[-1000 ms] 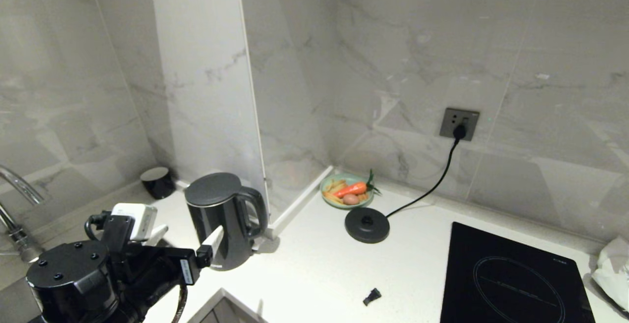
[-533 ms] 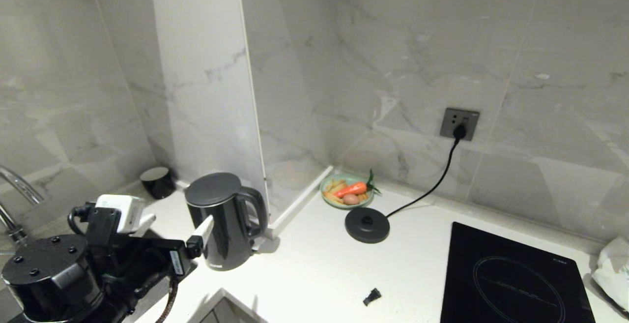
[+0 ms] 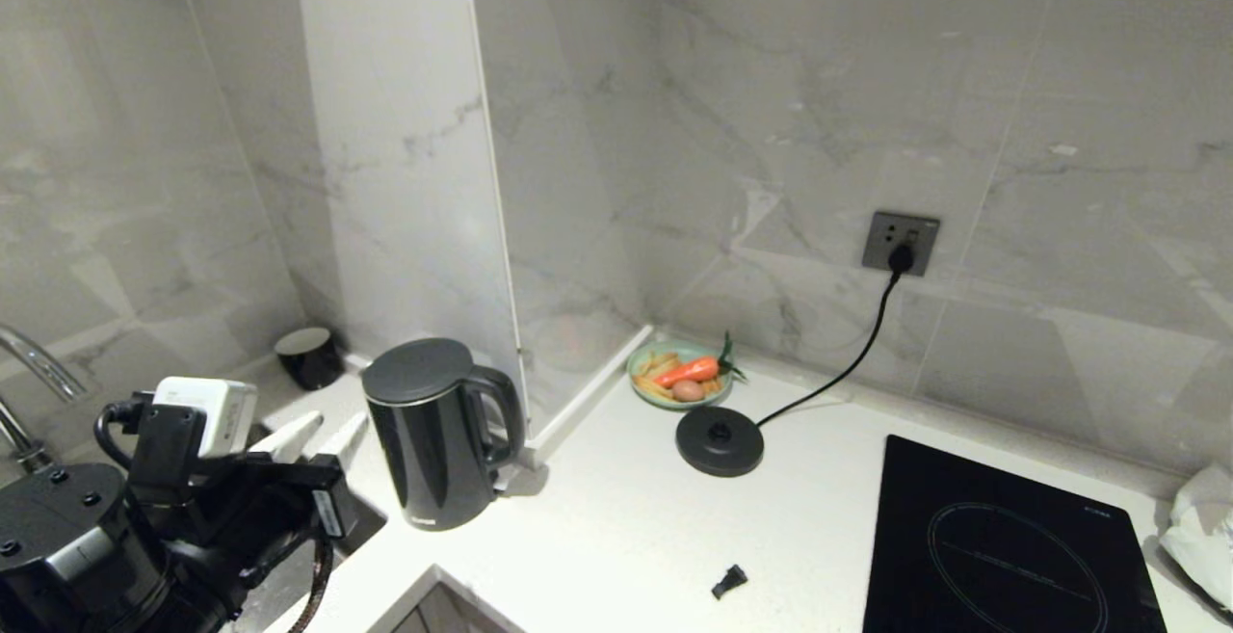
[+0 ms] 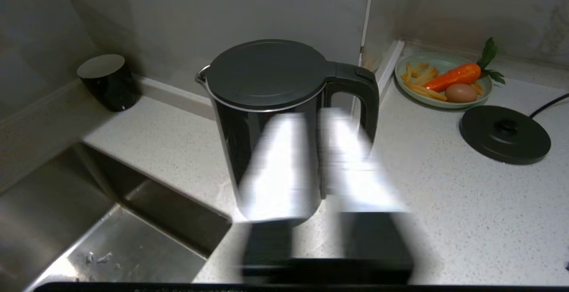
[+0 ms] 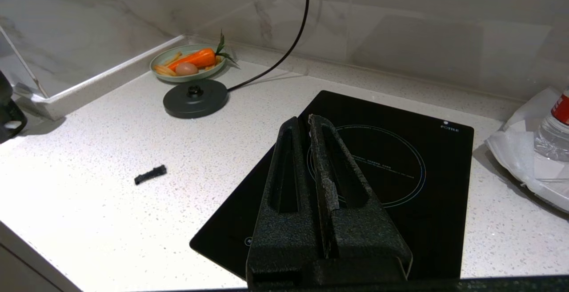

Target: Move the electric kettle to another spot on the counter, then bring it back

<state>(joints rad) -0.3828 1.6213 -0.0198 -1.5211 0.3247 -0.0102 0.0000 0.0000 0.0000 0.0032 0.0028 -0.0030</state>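
Pulled back from the tall glossy black electric kettle [image 3: 438,435], the left gripper [image 3: 323,433] now hangs clear of it over the edge of the steel sink [image 4: 111,238], its white fingers [image 3: 289,435] narrowed from their earlier wide spread and grasping nothing; motion blur in the left wrist view hides how far they have closed. That kettle stands upright on the white speckled stone surface [image 3: 616,527] near its left end, beside the marble wall pillar [image 3: 405,151], loop handle turned toward the pillar. Behind it, at the surface's back edge, sits a small squat black cup [image 3: 308,356]. Farther right lie the round black corded base [image 3: 720,441], a pale green plate of carrot, egg and fries [image 3: 680,375] by the back lip, and a black glass induction hob [image 3: 1002,546]. Over that hob the right gripper [image 5: 309,125] hovers, its 2 black fingers pressed together, empty.
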